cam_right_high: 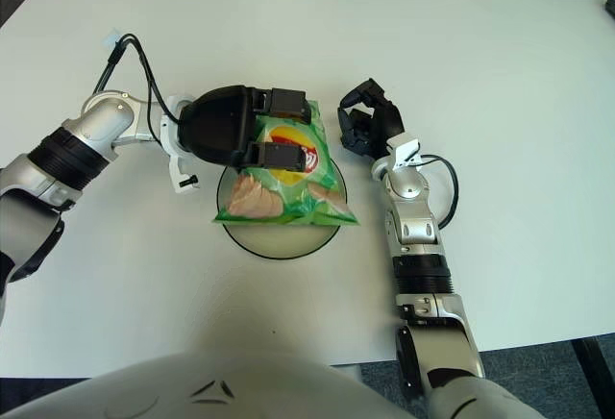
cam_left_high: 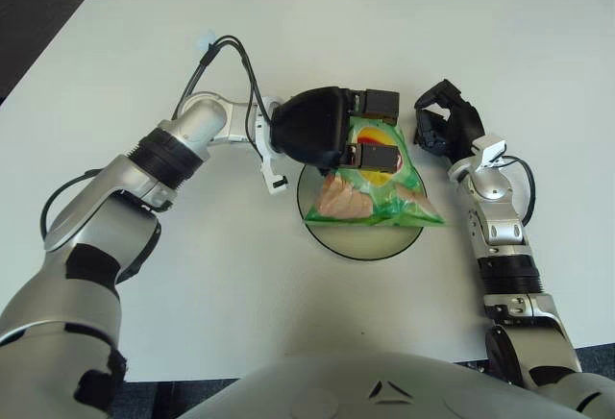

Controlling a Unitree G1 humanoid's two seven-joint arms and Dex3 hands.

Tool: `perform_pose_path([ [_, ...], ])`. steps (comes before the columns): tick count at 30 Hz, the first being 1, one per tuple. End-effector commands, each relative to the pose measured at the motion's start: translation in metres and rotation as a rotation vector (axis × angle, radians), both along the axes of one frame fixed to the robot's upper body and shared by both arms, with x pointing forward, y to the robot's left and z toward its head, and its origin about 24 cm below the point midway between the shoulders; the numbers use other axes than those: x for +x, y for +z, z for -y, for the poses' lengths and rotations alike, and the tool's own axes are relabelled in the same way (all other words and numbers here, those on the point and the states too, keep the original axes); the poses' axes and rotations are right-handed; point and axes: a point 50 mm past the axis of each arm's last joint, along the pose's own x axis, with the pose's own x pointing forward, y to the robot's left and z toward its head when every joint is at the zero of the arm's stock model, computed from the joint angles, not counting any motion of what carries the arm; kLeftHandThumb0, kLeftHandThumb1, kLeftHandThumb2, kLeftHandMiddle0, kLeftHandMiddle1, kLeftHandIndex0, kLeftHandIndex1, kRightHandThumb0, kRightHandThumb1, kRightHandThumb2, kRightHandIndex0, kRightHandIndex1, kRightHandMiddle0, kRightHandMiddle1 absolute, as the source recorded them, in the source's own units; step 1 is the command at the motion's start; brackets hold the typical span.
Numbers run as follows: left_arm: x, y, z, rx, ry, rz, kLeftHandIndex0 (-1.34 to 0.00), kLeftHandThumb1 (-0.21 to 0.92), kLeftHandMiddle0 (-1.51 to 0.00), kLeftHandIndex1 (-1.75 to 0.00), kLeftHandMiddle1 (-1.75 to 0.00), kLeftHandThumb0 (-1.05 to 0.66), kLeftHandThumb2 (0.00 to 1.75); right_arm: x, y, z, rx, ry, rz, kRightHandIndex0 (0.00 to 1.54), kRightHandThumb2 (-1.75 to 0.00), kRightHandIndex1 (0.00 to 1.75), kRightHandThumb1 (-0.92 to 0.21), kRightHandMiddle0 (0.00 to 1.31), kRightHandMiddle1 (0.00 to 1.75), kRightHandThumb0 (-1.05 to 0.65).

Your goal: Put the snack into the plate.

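Green chip bag held over the plate by the left hand.

The round, dark-rimmed plate (cam_left_high: 360, 242) lies on the white table (cam_left_high: 288, 284); over it is a green chip bag (cam_left_high: 375, 184) showing a red-and-yellow logo, its lettering too small to read. At the bag's 10 o'clock, the left hand (cam_left_high: 332, 131) pinches its upper edge between black fingers (cam_left_high: 377, 157). At the plate's 2 o'clock, the right hand (cam_left_high: 444, 126) shows with fingers curled, holding nothing.
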Motion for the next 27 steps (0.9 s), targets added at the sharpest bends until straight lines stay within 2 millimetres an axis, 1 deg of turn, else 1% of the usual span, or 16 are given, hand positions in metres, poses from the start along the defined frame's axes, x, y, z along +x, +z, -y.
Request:
perform_pose_path([
  [1,-0.008,0.000,-0.012,0.137,0.100,-0.009,-0.19,0.90,-0.11,-0.18,-0.07,-0.58,0.01,-0.031,-0.081,0.003,-0.025,-0.028,-0.343,0.87,-0.80,1.75,-0.71,0.33,1.75,-0.38],
  [4,-0.016,0.003,-0.016,0.151,0.109,-0.023,-0.12,0.90,-0.03,-0.09,-0.02,-0.39,0.01,-0.031,-0.081,0.002,-0.027,-0.023,-0.346,0.87,-0.81,1.75,-0.71,0.33,1.75,-0.38],
  [9,-0.024,0.009,-0.020,0.146,0.126,-0.050,-0.10,0.90,0.00,-0.06,0.00,-0.24,0.01,-0.031,-0.081,0.001,-0.027,-0.023,-0.345,0.87,-0.81,1.75,-0.71,0.34,1.75,-0.38],
  [18,-0.027,0.015,-0.027,0.124,0.159,-0.104,-0.10,0.92,0.00,-0.05,0.00,-0.18,0.02,-0.031,-0.080,0.001,-0.027,-0.023,-0.345,0.87,-0.81,1.75,-0.70,0.34,1.75,-0.38],
  [22,-0.024,0.021,-0.030,0.147,0.164,-0.105,-0.10,0.92,0.00,-0.05,0.00,-0.18,0.03,-0.031,-0.080,0.001,-0.027,-0.023,-0.345,0.87,-0.81,1.75,-0.70,0.34,1.75,-0.38],
  [27,-0.020,0.023,-0.035,0.171,0.171,-0.114,-0.11,0.92,0.00,-0.05,0.00,-0.18,0.04,-0.031,-0.080,0.001,-0.027,-0.023,-0.345,0.87,-0.81,1.75,-0.70,0.34,1.75,-0.38],
])
